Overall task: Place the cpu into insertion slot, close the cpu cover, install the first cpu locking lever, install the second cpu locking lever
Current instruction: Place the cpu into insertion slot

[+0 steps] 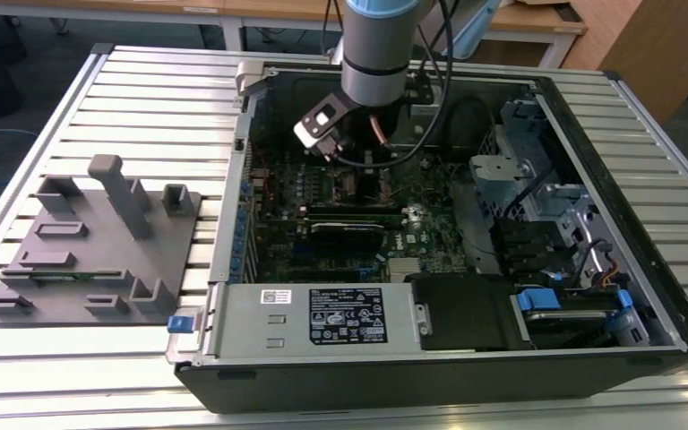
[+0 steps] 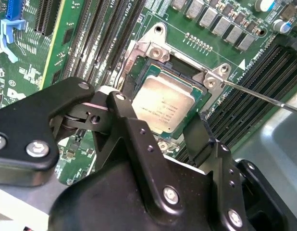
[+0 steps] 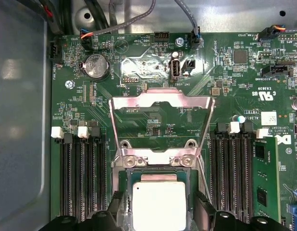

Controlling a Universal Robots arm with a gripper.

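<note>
Gripper [image 1: 365, 168] low inside open computer case [image 1: 440, 381], over motherboard [image 1: 320, 260]; grey fixture [image 1: 81, 260] beside.

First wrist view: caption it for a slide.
The cpu lies in the slot, cover open, gripper at it.

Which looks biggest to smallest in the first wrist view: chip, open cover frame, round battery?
1. cover frame, though hinged open, perhaps nearer the camera
2. chip, partly cut off
3. round battery

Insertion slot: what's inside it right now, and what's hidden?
The cpu lies inside the insertion slot, silver face up; the cpu cover is swung open. The cpu covers the slot's contacts, and the gripper hides one edge.
</note>
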